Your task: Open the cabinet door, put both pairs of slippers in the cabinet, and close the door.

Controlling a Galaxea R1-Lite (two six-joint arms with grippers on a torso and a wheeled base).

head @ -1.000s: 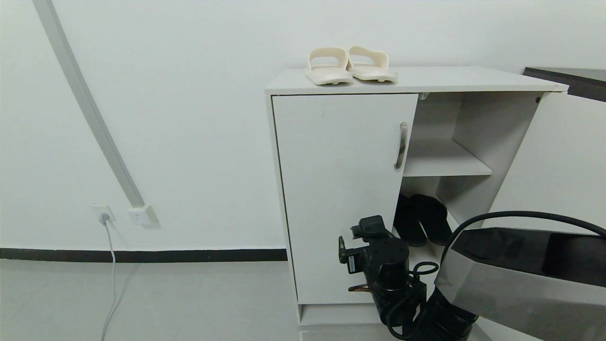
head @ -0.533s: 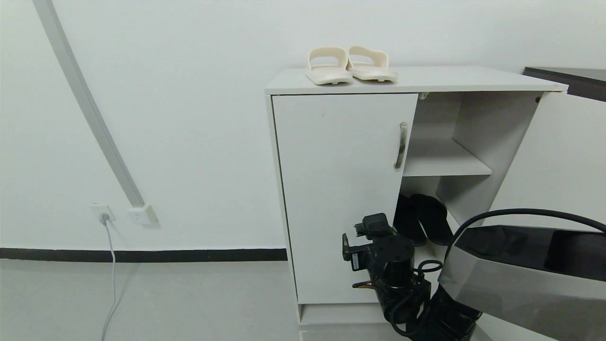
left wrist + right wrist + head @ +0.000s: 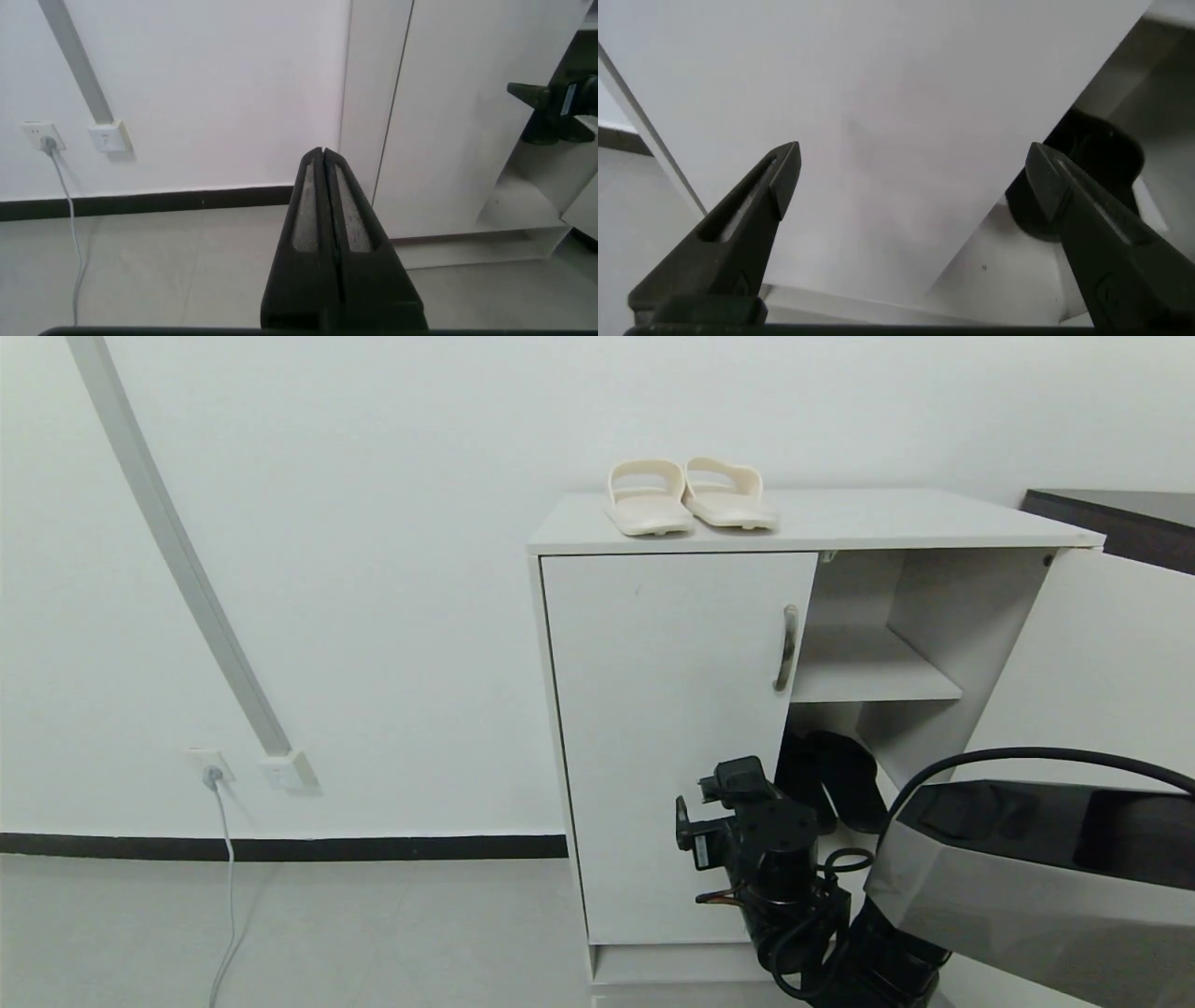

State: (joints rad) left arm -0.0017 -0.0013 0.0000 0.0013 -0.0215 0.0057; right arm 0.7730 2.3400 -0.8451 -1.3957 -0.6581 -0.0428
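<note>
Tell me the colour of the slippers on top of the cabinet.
Cream slippers; clearest in the head view.

Cabinet [image 3: 887, 518] stands against the back wall, right of centre. One pair of slippers [image 3: 691, 497] sits on its top, above the left door [image 3: 667, 737]. That door is flush, with its handle [image 3: 787, 648] on its right edge; the right door [image 3: 1102, 663] is swung out to the right. In the exposed half there's a shelf [image 3: 868, 677], with the second pair [image 3: 836, 779] in the compartment under it (partly behind the left door's edge). Right gripper [image 3: 910, 159] is low, in front of the left door's bottom corner. Left gripper [image 3: 322, 159] faces the wall left of the cabinet. Wall sockets [image 3: 207, 765] are low on that wall, with a cable [image 3: 227, 859] dropping to the floor.
</note>
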